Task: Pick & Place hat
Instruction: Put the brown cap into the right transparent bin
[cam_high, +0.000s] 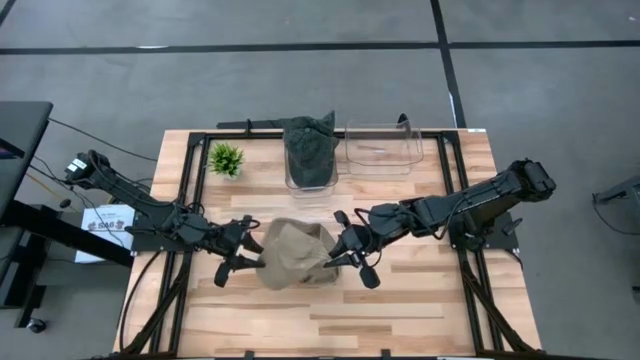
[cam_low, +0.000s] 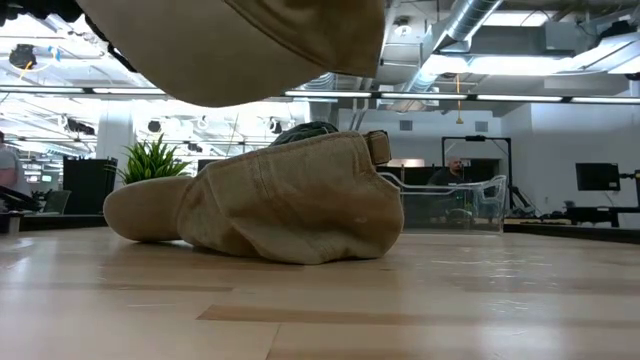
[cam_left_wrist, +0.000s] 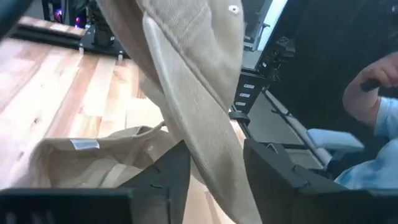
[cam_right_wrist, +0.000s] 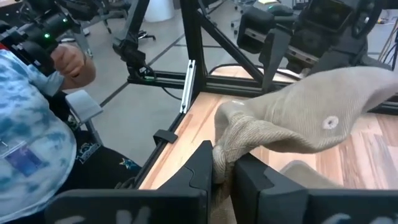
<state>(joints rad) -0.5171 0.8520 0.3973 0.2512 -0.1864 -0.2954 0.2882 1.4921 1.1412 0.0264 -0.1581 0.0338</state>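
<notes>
A tan hat (cam_low: 250, 50) hangs in the air between my two grippers, a small round eyelet showing. My right gripper (cam_right_wrist: 225, 168) is shut on it, coming from the table's right (cam_high: 335, 255). My left gripper (cam_left_wrist: 214, 180) is open at the hat's left (cam_high: 258, 255), one finger on each side of the hanging brim (cam_left_wrist: 205, 118). A second tan hat (cam_low: 270, 210) lies below it, resting on the wooden table (cam_high: 420, 300). My right gripper pinches a bunched fold of the lifted hat's cloth (cam_right_wrist: 233, 140) between its two fingers, several layers together. The fingers come nearly level from the table's right. The hat is clear of the table and stretches away from the fingers toward the left gripper. Whether my left gripper's fingers touch the brim, I cannot tell.
At the table's far side stand a clear bin (cam_high: 310, 160) holding dark green hats and a second clear bin (cam_high: 383, 148) beside it. A small green plant (cam_high: 227, 158) stands far left. A person in a blue patterned shirt (cam_right_wrist: 31, 130) is beside the table.
</notes>
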